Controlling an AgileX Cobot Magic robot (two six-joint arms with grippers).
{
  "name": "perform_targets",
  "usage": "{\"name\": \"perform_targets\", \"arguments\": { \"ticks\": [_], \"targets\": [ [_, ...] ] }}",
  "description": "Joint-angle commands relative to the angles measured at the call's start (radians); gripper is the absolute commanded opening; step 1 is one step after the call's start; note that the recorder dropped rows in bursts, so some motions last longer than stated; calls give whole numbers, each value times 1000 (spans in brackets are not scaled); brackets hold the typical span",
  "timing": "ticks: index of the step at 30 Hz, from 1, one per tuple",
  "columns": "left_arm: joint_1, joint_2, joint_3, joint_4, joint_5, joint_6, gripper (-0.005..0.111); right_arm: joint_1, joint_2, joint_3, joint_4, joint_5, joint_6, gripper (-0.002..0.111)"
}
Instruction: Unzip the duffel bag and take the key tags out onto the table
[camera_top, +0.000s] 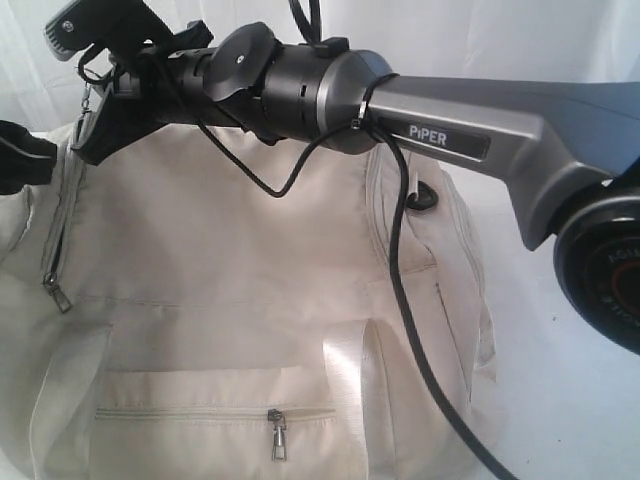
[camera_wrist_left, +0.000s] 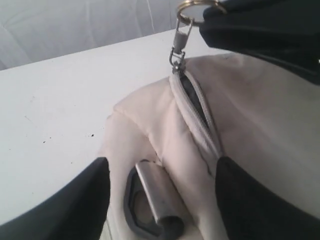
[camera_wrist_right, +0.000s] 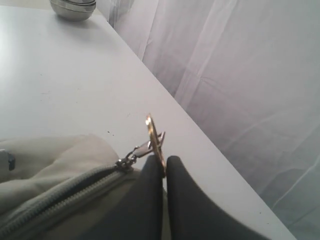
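1. Table (camera_wrist_left: 60, 100): broad white top, under both pincers and spreading well past them
2. Curtain (camera_wrist_right: 240, 75): white folds beyond the table edge, on the far side of the right pincer (camera_wrist_right: 163, 161)
3. Duffel bag (camera_top: 230, 250): cream fabric, lies on the table. One end sits right under the left pincer (camera_wrist_left: 164, 165), and the top seam of that end reaches up to the right pincer's tips
4. Right arm (camera_top: 480, 130): grey and black, stretches across above the bag to the end where the left pincer waits
5. Left pincer: released, fingers (camera_wrist_left: 75, 200) spread wide with the bag's end between them. Cannot tell whether the pads touch the fabric
6. Right pincer: clenched, grasping the split ring (camera_wrist_right: 155, 137) between its fingertips, just ahead of the left pincer
7. Steel bowl (camera_wrist_right: 72, 7): on the table, well apart from the right pincer, near the curtain
8. Main zipper (camera_wrist_left: 197, 115): runs from below the right pincer back towards the left pincer's fingers. A dark slit shows just beside the slider; cannot tell what lies inside
9. Strap ring (camera_wrist_left: 130, 197): dark, with webbing through it, between the left pincer's fingers
10. Clasp (camera_wrist_left: 179, 42): silver, links the slider to the split ring in a straight line up to the right pincer
11. Pocket pull (camera_top: 278, 435): hangs on the bag's side, well apart from both pincers
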Motion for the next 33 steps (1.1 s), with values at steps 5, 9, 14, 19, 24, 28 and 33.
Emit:
{"name": "perform_targets", "arguments": {
  "ticks": [5, 9, 14, 19, 24, 28, 33],
  "targets": [
    [-60, 75, -39, -19, -7, -19, 64, -18, -29, -8, 3, 50, 4, 0],
    [-71, 117, -39, -19, -45, -33, 64, -29, -44, -8, 3, 89, 4, 0],
    [-71, 150, -39, -19, -91, -73, 56, -46, -51, -8, -4, 91, 27, 0],
    [-71, 150, -39, -17, -103, -73, 27, -62, -52, -8, -4, 120, 63, 0],
    [-71, 152, -39, -17, -88, -73, 0, -91, -55, -8, -4, 151, 63, 0],
    [-71, 152, -39, -15, -36, -64, 0, -106, -56, -8, -3, 152, 81, 0],
    [-69, 152, -39, 14, 48, -62, 0, -131, -57, -8, 0, 150, 133, 0]
  ]
}}
